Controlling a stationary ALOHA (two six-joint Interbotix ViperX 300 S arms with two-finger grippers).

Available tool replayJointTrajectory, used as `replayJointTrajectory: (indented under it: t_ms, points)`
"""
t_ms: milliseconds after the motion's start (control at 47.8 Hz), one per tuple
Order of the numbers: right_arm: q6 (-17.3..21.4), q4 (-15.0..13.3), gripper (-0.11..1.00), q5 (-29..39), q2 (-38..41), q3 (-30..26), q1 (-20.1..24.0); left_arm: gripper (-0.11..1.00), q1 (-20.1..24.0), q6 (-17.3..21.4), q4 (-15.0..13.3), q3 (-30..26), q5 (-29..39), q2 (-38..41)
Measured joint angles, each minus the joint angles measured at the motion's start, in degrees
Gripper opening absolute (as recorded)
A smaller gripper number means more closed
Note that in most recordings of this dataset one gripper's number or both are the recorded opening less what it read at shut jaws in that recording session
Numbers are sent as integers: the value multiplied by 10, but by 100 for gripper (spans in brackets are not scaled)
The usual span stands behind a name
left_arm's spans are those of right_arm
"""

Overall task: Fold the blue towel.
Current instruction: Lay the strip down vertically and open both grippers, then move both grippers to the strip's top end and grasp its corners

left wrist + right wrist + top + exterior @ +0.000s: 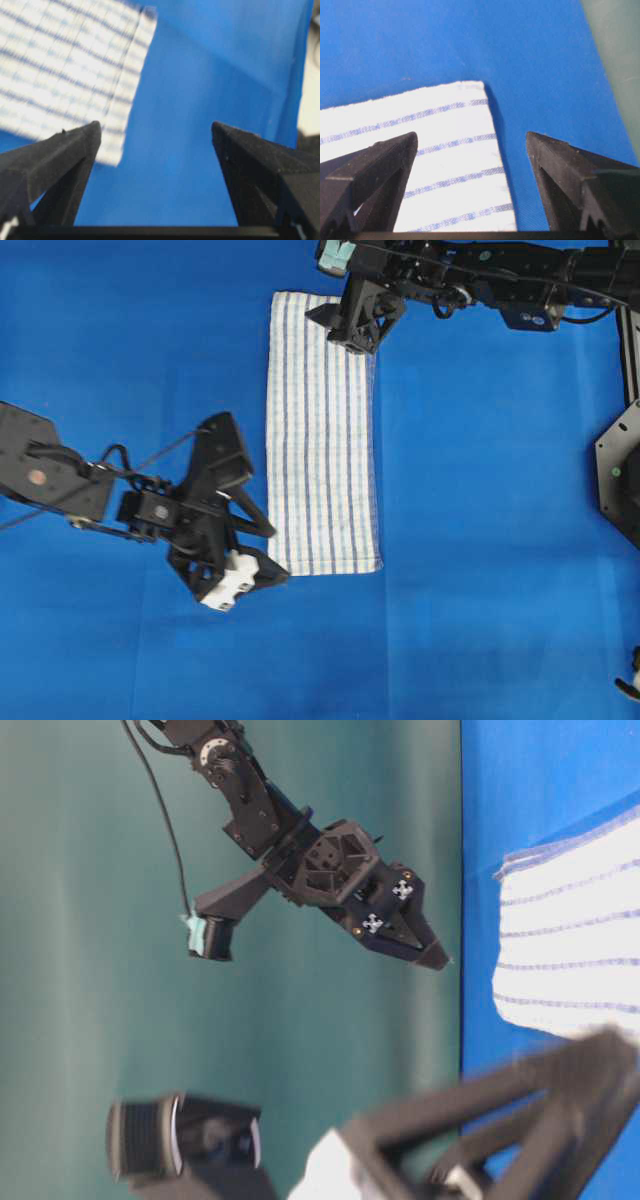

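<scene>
Striped blue towel [322, 435] folded narrow, left gripper [262, 552] and right gripper [362, 340] wide open, empty

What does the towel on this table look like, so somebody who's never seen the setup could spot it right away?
Look at the plain blue table covering from overhead. Near its middle a long, narrow blue towel lies flat between the left gripper and right gripper. It is the only white cloth, marked with thin blue stripes.

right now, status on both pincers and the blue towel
Left pincer open, empty, at the blue towel's near-left corner. Right pincer open, empty, over its far-right corner. Towel flat, a narrow strip on the blue table covering. Nothing in the way.
</scene>
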Motion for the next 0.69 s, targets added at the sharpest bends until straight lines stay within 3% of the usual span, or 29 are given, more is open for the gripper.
replayJointTrajectory:
  t_ms: [125,439,690]
  points:
    - [1,-2,92,2,-33,21,-4,86,21,30,8,18,10,-27]
    - [8,-2,92,2,-107,111,-10,85,151,231,10,25,14,-42]
    - [9,4,92,1,-166,171,-7,85,228,327,10,13,14,-42]
